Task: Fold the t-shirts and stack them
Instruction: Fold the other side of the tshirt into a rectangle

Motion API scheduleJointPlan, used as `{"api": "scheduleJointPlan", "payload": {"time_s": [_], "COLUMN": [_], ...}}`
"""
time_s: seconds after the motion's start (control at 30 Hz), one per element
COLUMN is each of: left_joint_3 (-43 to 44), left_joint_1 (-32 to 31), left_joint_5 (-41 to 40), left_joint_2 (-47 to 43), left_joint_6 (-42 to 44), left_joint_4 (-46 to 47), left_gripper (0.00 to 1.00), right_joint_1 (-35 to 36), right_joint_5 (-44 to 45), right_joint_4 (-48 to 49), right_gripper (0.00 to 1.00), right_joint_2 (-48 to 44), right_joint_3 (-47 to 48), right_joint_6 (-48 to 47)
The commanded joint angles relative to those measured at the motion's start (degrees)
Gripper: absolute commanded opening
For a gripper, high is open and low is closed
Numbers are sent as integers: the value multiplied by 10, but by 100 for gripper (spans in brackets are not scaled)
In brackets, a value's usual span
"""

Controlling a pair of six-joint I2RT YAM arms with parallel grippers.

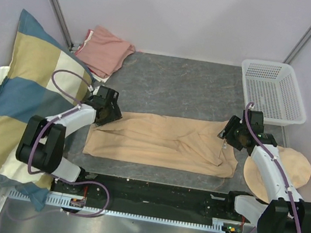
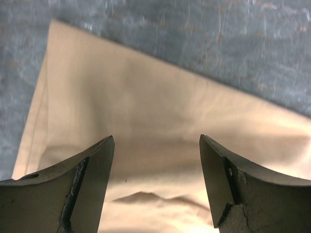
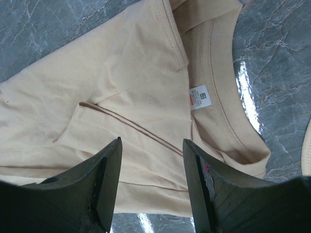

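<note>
Now: tan t-shirt (image 1: pixel 163 141) lies as a long folded band across the grey worktop (image 1: pixel 184 85), hem end left, collar end right; pink t-shirt (image 1: pixel 104 49) sits folded at the far left corner
Left fingers (image 2: pixel 92 174): apart, over the hem end, nothing between them
Right fingers (image 3: pixel 104 184): apart, over the collar end near the neck label (image 3: pixel 198 97), nothing held
Risk 1: a pinch may catch only the top layer; the fold would then peel open
Risk 2: loose sleeve folds by the collar may flop out if the ends rise unevenly
Risk 3: collar end lies near the round beige thing (image 1: pixel 290 164); a wide swing might snag it
Surface: marbled, glossy, glare patches; cloth likely slides
Room: pale lilac walls (image 1: pixel 177 13), striped pillow (image 1: pixel 22 101) left, white basket (image 1: pixel 270 65) far right
</note>
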Motion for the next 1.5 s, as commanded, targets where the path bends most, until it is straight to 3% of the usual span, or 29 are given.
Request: {"api": "scheduleJointPlan", "payload": {"time_s": [0.0, 0.2, 0.33, 0.77, 1.03, 1.27, 1.47], "left_joint_3": [-30, -64, -38, 88, 71, 69, 43], "left_joint_1": [-14, -25, -24, 48, 73, 78, 79], "left_joint_5": [-25, -42, -71, -93, -92, -90, -98], "left_joint_2": [-64, -143, -164, -14, 18, 38, 31], "left_joint_6": [-38, -52, -45, -11, 8, 15, 2], "left_joint_4": [-32, -65, -75, -56, -26, -13, -10], "left_gripper": [78, 79, 79, 79, 73, 62, 62], "right_joint_1": [2, 1, 2, 2, 1, 1, 2], "right_joint_5": [-3, -7, -11, -8, -7, -7, -5], "right_joint_4": [16, 22, 23, 13, 14, 14, 14], "right_gripper": [61, 61, 61, 61, 62, 62, 62], "right_joint_2": [5, 12, 14, 1, 5, 7, 9], "right_joint_3": [-6, -7, -7, -10, -10, -9, -10], "right_joint_6": [-6, -7, -12, -14, -16, -18, -19]}}
